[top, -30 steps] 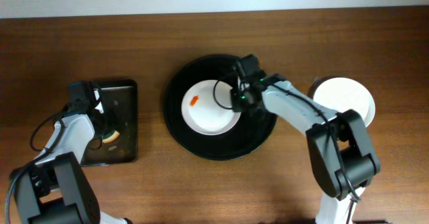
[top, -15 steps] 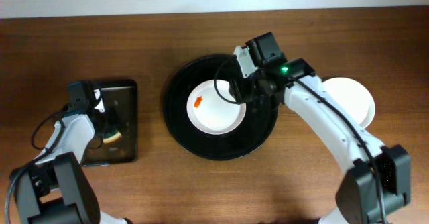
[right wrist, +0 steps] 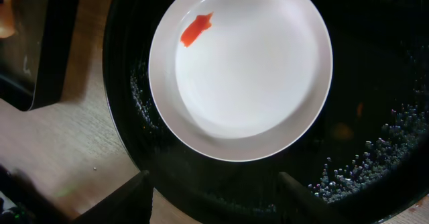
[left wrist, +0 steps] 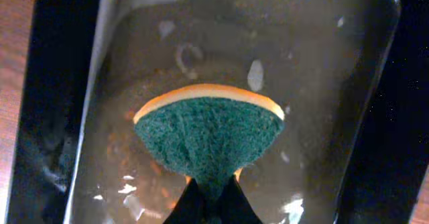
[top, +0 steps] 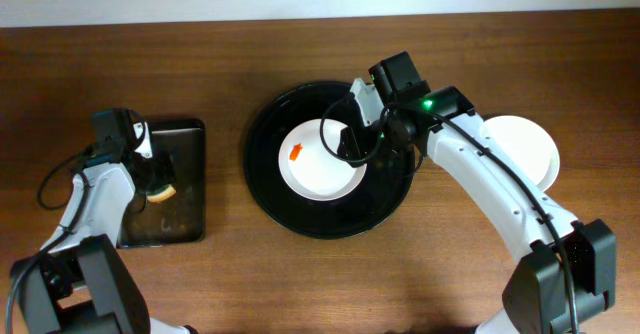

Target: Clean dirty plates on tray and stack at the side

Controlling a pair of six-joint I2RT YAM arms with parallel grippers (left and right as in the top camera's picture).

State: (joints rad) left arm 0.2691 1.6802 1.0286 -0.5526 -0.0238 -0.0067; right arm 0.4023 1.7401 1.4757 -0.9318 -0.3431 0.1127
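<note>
Overhead: one dirty plate with an orange smear lies inside the round black tray, slightly left of its centre. Right gripper hangs over the plate's right rim, jaws unreadable here. White side plate sits on the table right of the tray, apart from it. Left gripper is over the rectangular tray, sponge at its tip
Left wrist: jaws pinched tight on the green, orange-edged sponge above the wet rectangular tray
Right wrist: fingers spread wide, nothing held, dirty plate below, droplets on the tray
</note>
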